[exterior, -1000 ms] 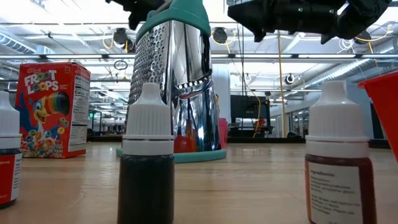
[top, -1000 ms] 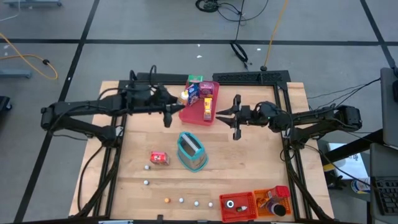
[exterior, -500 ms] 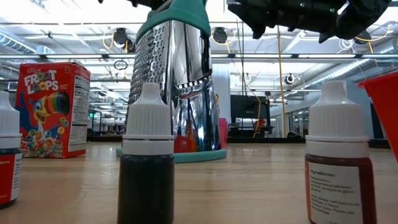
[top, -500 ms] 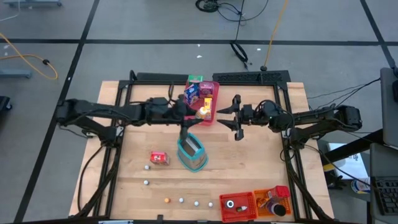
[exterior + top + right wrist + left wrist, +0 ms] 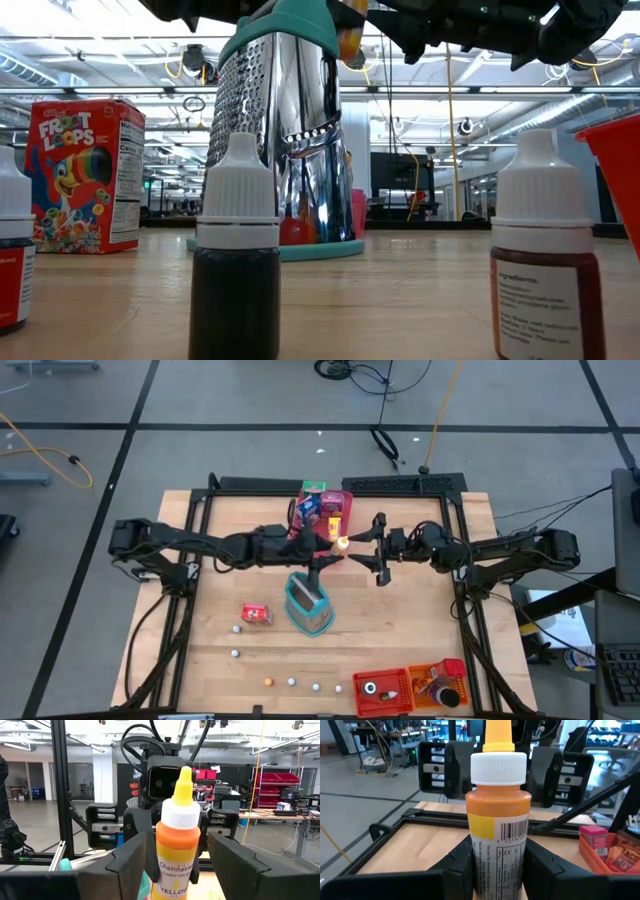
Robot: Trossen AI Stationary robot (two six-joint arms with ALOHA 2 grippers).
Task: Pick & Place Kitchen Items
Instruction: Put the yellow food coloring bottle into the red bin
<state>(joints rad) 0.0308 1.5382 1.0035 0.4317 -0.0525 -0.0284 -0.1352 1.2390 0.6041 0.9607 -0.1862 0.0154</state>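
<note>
Two grippers meet above the middle of the wooden table (image 5: 420, 600), facing each other across one yellow food-colouring bottle (image 5: 342, 541). The left gripper (image 5: 330, 553) reaches in from the left and is clamped on the bottle's lower body: its wrist view shows the dark fingers (image 5: 462, 867) pressed against both sides of the label, with the white collar and yellow nozzle standing upright above them. The right gripper (image 5: 362, 547) comes in from the right, its jaws spread wide, one finger (image 5: 132, 860) on each side of the bottle and clear gaps between finger and bottle, so it grips nothing.

The bottle hangs in the air just right of the pink tray (image 5: 346, 510), which lies at the far middle of the table and holds several small packets (image 5: 312, 508). Just near of the grippers stands a metal grater with a teal rim (image 5: 308, 603); left of it lies a small red cereal box (image 5: 256, 614). Small bottles with white and orange caps (image 5: 292, 682) are scattered along the near edge. At the near right, a red bin (image 5: 382, 692) and an orange bin (image 5: 442, 684) sit side by side.
</note>
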